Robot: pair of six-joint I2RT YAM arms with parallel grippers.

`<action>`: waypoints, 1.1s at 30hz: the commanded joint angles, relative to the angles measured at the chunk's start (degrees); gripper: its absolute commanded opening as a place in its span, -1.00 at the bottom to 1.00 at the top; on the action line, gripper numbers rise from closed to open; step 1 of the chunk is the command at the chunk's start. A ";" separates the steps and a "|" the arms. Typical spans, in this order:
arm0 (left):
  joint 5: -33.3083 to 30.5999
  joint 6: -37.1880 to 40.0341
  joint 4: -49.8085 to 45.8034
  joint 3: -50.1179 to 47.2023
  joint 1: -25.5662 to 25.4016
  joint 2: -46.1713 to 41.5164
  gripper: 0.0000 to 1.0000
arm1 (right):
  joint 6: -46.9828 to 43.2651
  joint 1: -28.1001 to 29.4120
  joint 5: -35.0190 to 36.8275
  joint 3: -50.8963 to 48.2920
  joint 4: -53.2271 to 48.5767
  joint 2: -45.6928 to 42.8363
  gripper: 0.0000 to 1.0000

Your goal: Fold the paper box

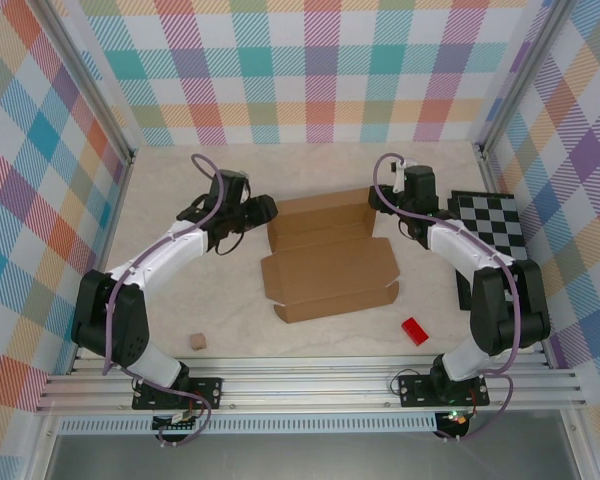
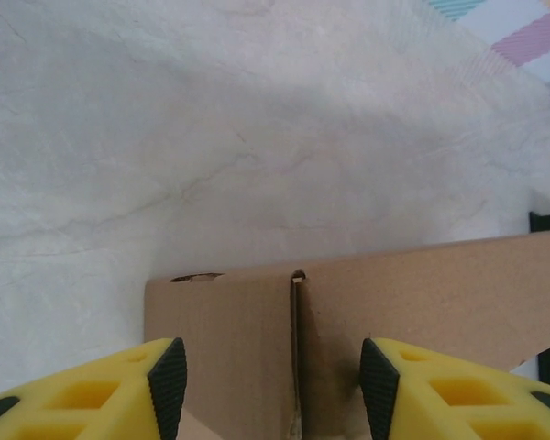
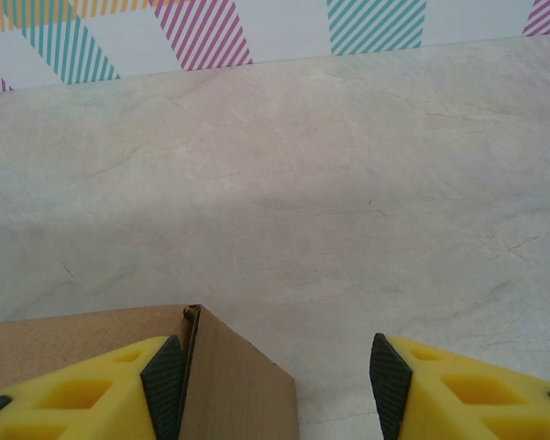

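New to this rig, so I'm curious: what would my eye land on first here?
The brown paper box, partly folded, lies in the middle of the table. The left tool and right tool flank its far end, both open. A checkerboard sits at the right edge, a red block near the front.

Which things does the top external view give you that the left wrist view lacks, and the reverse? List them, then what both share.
Top external adds the red block, the tan cube and the checkerboard. Left wrist adds a close look at the slit in the cardboard, seen between the fingers of the open left pincer. Both share the paper box and the table.
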 commanded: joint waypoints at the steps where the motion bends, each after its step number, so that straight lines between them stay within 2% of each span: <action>1: 1.46 -3.32 2.22 -1.41 -0.36 -1.03 0.06 | -0.80 0.61 -1.68 -1.13 -8.80 2.09 0.17; 2: 1.14 -3.63 2.30 -1.61 -0.51 -0.87 0.03 | -0.86 0.76 -1.81 -1.14 -8.81 2.09 0.17; 6: 2.07 -6.61 3.98 -2.57 -0.96 0.28 -0.34 | -0.49 1.89 -1.60 -1.47 -9.14 1.76 0.16; 8: 1.89 -7.85 4.84 -2.70 -1.70 0.33 -0.39 | -0.02 2.58 -1.77 -1.57 -9.34 1.48 0.16; 16: -0.58 -12.34 7.52 -3.87 -4.98 1.09 -0.84 | 2.27 6.68 -1.96 -1.37 -10.98 0.35 0.11; 19: -2.00 -12.08 8.02 -5.08 -5.12 1.36 -1.00 | 3.23 7.10 -2.97 -2.41 -10.29 -0.01 0.00; 24: -3.10 -11.17 8.28 -6.13 -5.03 2.17 -0.99 | 3.66 7.01 -5.24 -2.65 -10.89 -0.21 -0.01; 27: -3.10 -10.57 7.46 -5.39 -4.94 2.65 -0.90 | 4.56 6.96 -6.54 -1.24 -13.42 -0.17 -0.02; 29: -3.18 -9.83 6.03 -4.34 -4.52 3.18 -0.66 | 5.87 6.63 -6.83 0.98 -16.99 0.82 -0.03; 31: -2.97 -8.71 4.69 -3.22 -4.04 3.73 -0.56 | 7.04 6.21 -7.18 2.73 -19.94 1.78 -0.03; 33: -2.38 -7.89 3.95 -2.55 -3.51 3.84 -0.34 | 8.01 5.92 -7.15 3.28 -20.94 1.96 -0.03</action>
